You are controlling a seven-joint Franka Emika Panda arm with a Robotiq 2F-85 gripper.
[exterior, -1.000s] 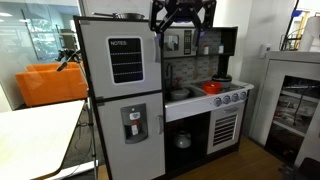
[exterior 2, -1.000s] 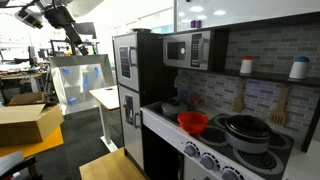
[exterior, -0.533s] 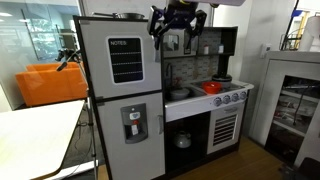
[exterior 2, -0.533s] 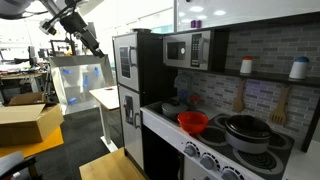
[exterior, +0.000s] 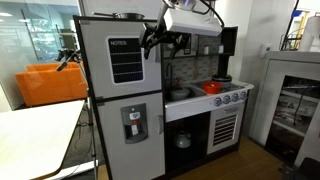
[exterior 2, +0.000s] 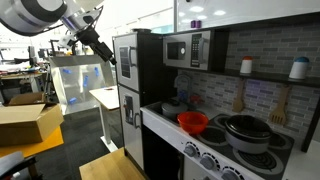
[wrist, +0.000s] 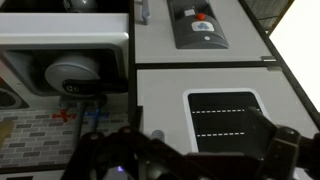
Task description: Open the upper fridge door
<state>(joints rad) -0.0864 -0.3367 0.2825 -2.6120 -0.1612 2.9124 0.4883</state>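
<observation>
While the arm (exterior: 196, 18) reaches in from the upper right of an exterior view, the end effector (exterior: 160, 41) hangs just in front of the top right corner of the upper fridge door (exterior: 120, 60), above the door's vertical grey handle (exterior: 157, 65); whether it touches the door cannot be told. From the side, in an exterior view, it sits at upper left, close to the door's face. In the wrist view two dark fingers (wrist: 92, 155) stand far apart along the bottom edge, so the end effector is spread wide, and the door's black chalkboard panel (wrist: 225, 115) lies at lower right, between them and slightly above. The door sits flush and closed over the lower door (exterior: 134, 125) with its dispenser panel. On the worktop (exterior 2: 158, 120) at lower centre of an exterior view stands a red bowl (exterior 2: 193, 122), beside a dark pot (exterior 2: 245, 130) on the stove; the bowl's inside is visible, the pot's is hidden by its lid
</observation>
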